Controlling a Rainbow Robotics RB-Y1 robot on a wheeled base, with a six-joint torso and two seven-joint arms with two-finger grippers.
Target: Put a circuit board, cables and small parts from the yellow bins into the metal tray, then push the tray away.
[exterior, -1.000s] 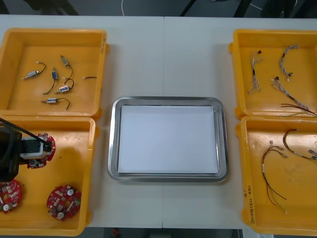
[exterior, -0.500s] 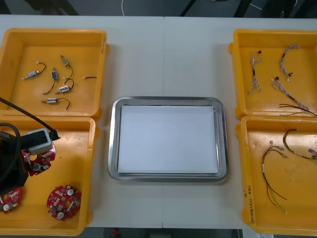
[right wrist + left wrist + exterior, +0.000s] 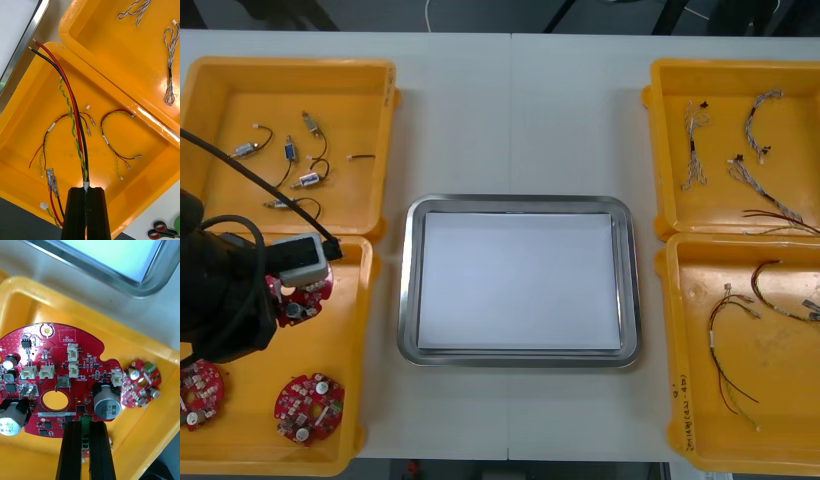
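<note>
While the left gripper (image 3: 84,424) pinches a round red circuit board (image 3: 56,363) by its edge over a yellow bin (image 3: 41,300), with the metal tray (image 3: 161,277) beyond its fingertips, the right gripper (image 3: 86,189) is closed on a red and yellow cable (image 3: 71,105).

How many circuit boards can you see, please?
3 boards at the near left bin: one held by the left hand, two on its floor. The arm may hide others.
</note>
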